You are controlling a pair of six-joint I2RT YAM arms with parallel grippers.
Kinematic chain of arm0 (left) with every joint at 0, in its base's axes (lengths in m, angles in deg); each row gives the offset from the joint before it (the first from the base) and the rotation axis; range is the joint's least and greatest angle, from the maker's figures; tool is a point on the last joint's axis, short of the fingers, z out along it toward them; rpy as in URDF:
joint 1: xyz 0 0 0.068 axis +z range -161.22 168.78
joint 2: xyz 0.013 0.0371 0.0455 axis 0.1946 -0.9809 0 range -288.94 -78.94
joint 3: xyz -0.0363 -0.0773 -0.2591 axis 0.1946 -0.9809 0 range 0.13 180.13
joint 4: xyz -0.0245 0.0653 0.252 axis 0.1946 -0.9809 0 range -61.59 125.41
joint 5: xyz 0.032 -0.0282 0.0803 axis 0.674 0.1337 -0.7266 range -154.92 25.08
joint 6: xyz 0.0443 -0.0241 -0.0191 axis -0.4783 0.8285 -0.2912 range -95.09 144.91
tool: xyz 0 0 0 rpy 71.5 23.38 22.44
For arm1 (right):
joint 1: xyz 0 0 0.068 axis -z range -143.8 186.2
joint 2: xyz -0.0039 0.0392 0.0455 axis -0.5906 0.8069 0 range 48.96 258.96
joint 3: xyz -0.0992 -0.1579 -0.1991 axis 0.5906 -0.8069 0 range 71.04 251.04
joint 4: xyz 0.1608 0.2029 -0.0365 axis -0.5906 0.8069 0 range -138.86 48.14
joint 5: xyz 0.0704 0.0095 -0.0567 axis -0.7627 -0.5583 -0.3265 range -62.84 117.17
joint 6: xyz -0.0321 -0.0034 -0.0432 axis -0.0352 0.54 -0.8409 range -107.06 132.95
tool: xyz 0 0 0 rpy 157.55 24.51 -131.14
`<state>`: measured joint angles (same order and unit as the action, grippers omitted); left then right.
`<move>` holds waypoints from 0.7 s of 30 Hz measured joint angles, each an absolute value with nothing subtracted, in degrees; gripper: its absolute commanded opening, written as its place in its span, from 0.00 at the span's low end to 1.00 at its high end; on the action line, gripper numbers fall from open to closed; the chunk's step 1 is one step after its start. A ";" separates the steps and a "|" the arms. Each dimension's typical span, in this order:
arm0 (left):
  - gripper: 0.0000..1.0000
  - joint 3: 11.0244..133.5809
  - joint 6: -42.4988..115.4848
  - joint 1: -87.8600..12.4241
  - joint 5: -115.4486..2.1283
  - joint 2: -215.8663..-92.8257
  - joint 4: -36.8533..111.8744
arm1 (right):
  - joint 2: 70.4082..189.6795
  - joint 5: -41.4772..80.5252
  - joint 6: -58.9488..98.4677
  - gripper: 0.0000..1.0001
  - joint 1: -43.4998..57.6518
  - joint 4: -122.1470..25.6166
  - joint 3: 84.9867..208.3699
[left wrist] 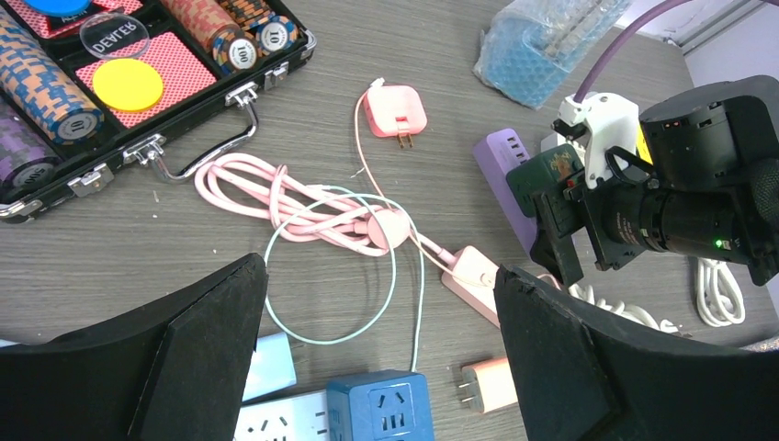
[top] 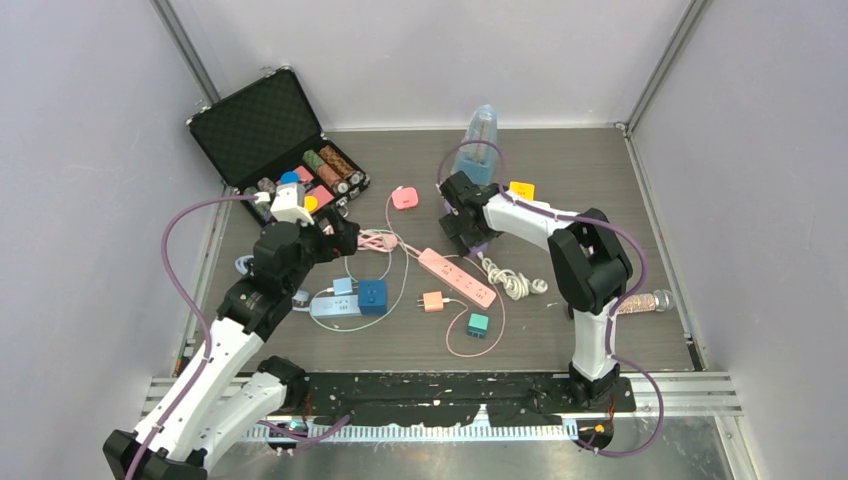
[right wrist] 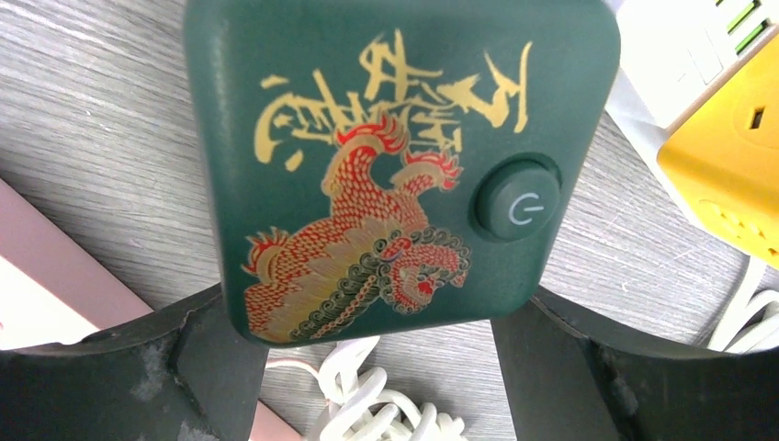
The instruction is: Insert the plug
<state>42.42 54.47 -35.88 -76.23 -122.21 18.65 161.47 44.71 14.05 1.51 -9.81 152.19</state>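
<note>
My right gripper is shut on a dark green socket cube with a dragon picture, its fingers pressing on both sides, low over the table. The cube also shows in the left wrist view. A pink power strip lies just in front of it. My left gripper is open and empty, hovering over a thin pale green cord loop. Below it stand a blue socket cube and a salmon plug adapter. A pink adapter lies farther back.
An open poker chip case is at the back left. A yellow socket cube, a purple strip and a coiled white cable surround the right gripper. A teal adapter and a white strip lie near the front.
</note>
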 measured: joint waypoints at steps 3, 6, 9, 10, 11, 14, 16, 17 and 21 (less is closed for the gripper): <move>0.92 42.42 54.47 -35.82 -76.23 -122.03 18.46 | 161.47 43.92 12.50 0.84 2.23 -9.90 152.19; 0.92 42.42 54.47 -35.80 -76.23 -121.81 18.28 | 161.47 43.61 10.99 0.82 3.71 -10.25 152.19; 0.93 42.42 54.45 -35.71 -76.23 -121.66 18.06 | 161.47 43.83 9.55 0.80 5.85 -10.97 152.19; 0.93 42.42 54.47 -35.67 -76.23 -121.64 17.93 | 161.45 43.96 9.00 0.80 6.53 -11.26 152.19; 0.93 42.42 54.47 -35.60 -76.23 -121.64 17.89 | 161.43 44.01 8.48 0.80 7.03 -11.56 152.19; 0.93 42.42 54.45 -35.51 -76.23 -121.64 17.89 | 160.86 42.93 7.10 0.80 8.08 -12.41 152.14; 0.93 42.42 54.47 -35.45 -76.23 -121.68 17.89 | 159.26 40.22 6.75 0.79 8.32 -12.98 151.99; 0.93 42.42 54.45 -35.45 -76.23 -121.70 17.89 | 157.97 38.43 6.70 0.79 8.30 -13.29 151.82; 0.92 42.42 54.45 -35.45 -76.23 -122.03 17.89 | 150.87 30.63 7.38 0.76 7.71 -14.71 151.31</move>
<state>42.42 54.45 -35.45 -76.23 -122.03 17.89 150.87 30.63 7.38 7.71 -14.71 151.31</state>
